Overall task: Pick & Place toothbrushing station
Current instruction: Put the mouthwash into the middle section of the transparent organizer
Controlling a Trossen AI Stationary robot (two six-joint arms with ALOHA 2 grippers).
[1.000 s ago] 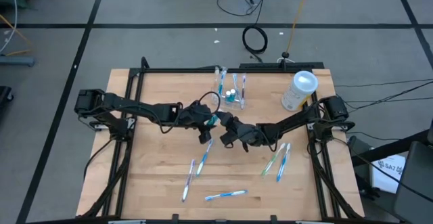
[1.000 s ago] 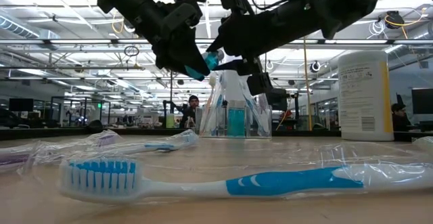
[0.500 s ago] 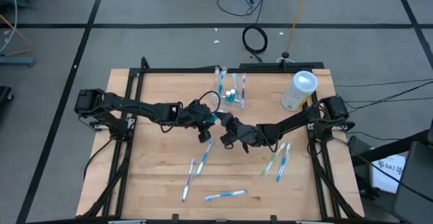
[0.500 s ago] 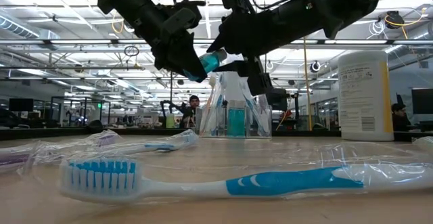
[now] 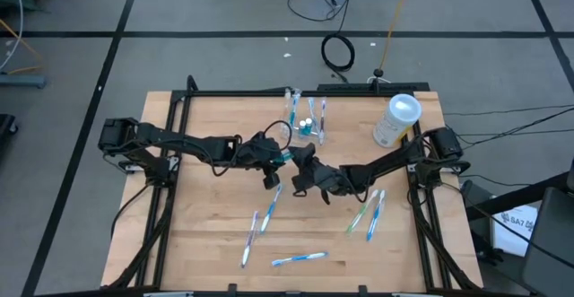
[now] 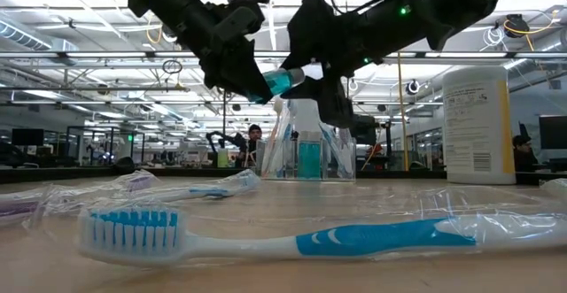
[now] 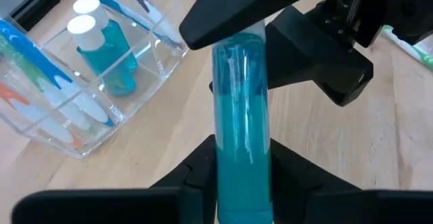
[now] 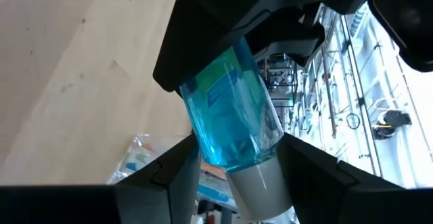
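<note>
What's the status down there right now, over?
Left gripper shut on small blue bottle, midair. Right gripper at its white-cap end. Toothbrushing station upright just behind. Nothing between them.

Your table (image 5: pixel 215 216) is matt pale wood. Station (image 5: pixel 306 122) is glossy clear plastic. Toothbrushes (image 6: pixel 266 238) sit in crinkly film wrap.
</note>
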